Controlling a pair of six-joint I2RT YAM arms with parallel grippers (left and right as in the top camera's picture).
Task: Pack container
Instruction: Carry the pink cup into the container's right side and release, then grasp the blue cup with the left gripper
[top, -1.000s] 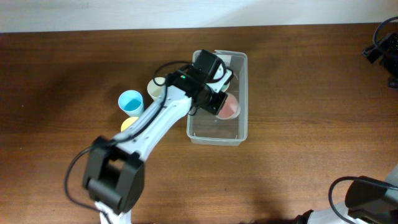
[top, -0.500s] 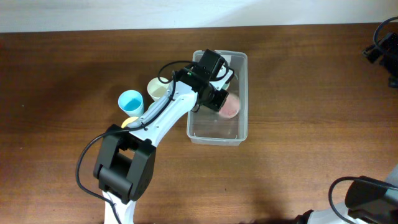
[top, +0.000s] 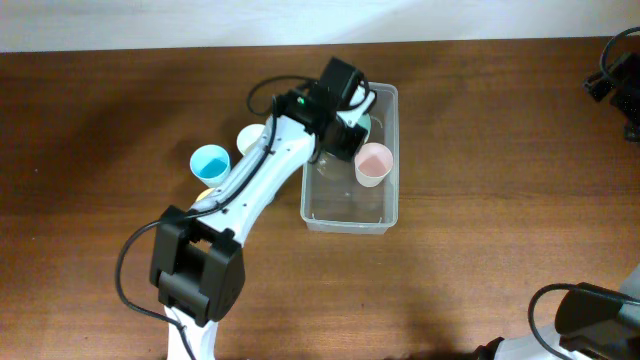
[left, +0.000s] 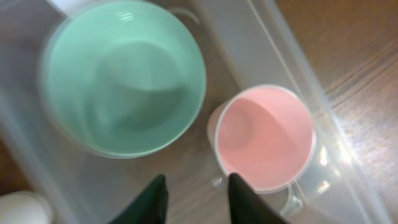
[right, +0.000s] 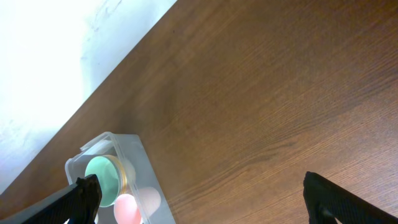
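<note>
Left tool (left: 198, 186) hangs over the container (top: 345, 210) on the surface (top: 500, 250), fingers spread, empty. Pink cup (top: 373, 163) and green bowl (left: 124, 74) sit inside. Packing looks partway; next is probably the blue cup (top: 210, 160) outside, needing a sideways reach.

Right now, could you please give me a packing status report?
Left gripper open over container. Right gripper open, far off. Pink cup, green bowl inside; blue cup on table. Nothing blocking.

left tool (left: 198, 202) partly open, empty
</note>
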